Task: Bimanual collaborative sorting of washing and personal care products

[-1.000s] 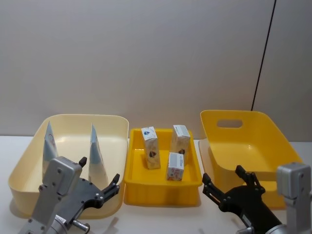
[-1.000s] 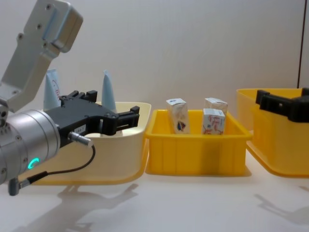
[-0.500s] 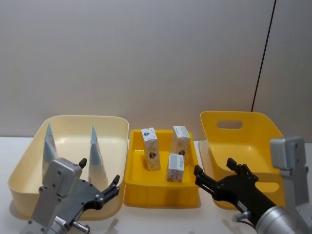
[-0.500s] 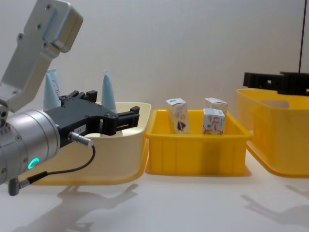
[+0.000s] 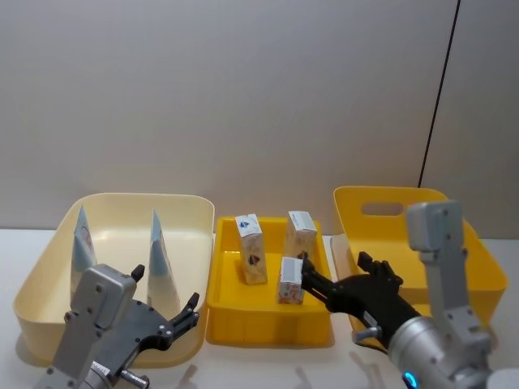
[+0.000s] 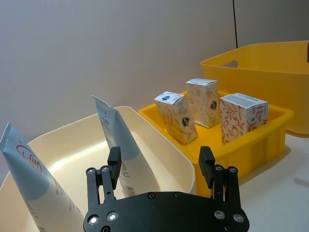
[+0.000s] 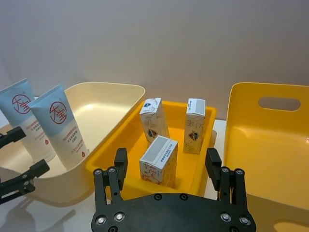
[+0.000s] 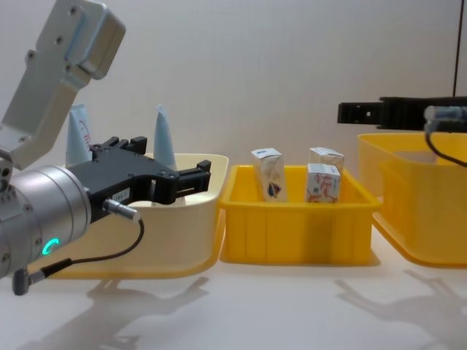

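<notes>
Two pale blue-and-white tubes (image 5: 81,243) (image 5: 160,258) stand upright in the cream tub (image 5: 122,203) on the left. Three small white cartons (image 5: 251,247) (image 5: 300,233) (image 5: 290,278) stand in the shallow yellow tray (image 5: 268,320) in the middle. My left gripper (image 5: 166,285) is open and holds nothing, low in front of the cream tub's near right corner, its fingers pointing toward the nearer tube (image 6: 113,137). My right gripper (image 5: 334,271) is open and holds nothing, raised above the tray's right side close to the front carton (image 7: 158,161).
A deep yellow tub (image 5: 397,207) with a handle slot stands on the right, just beside the tray. The three containers sit side by side on a white table (image 8: 292,306), with a plain wall close behind them.
My right gripper has risen and swung left, from low in front of the deep yellow tub to above the tray's right side. The left gripper has not moved.
</notes>
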Robot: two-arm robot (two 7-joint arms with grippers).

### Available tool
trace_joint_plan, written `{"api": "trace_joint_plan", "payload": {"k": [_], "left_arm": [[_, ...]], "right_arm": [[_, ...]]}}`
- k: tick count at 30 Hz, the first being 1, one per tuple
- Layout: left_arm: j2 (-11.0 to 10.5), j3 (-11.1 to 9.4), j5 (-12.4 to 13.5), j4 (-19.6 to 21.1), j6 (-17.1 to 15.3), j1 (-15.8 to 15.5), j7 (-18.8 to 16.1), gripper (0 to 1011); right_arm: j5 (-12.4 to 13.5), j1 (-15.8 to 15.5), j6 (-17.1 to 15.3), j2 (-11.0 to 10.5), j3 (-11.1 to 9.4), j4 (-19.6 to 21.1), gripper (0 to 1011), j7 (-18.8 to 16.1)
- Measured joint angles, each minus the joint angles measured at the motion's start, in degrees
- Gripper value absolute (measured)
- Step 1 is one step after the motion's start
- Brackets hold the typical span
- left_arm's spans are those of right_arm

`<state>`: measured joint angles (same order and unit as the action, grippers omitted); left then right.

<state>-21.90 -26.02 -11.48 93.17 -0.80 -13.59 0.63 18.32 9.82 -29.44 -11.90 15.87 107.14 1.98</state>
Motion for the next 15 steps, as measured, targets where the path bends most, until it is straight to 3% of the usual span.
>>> {"api": "trace_joint_plan", "payload": {"k": [15], "left_arm": [[0.0, 0.0, 0.0, 0.0, 0.0, 0.0, 0.0, 1003]], "right_arm": [[-1.4, 4.8, -5.6, 5.1, 1.5, -5.2, 1001, 4.0]]}}
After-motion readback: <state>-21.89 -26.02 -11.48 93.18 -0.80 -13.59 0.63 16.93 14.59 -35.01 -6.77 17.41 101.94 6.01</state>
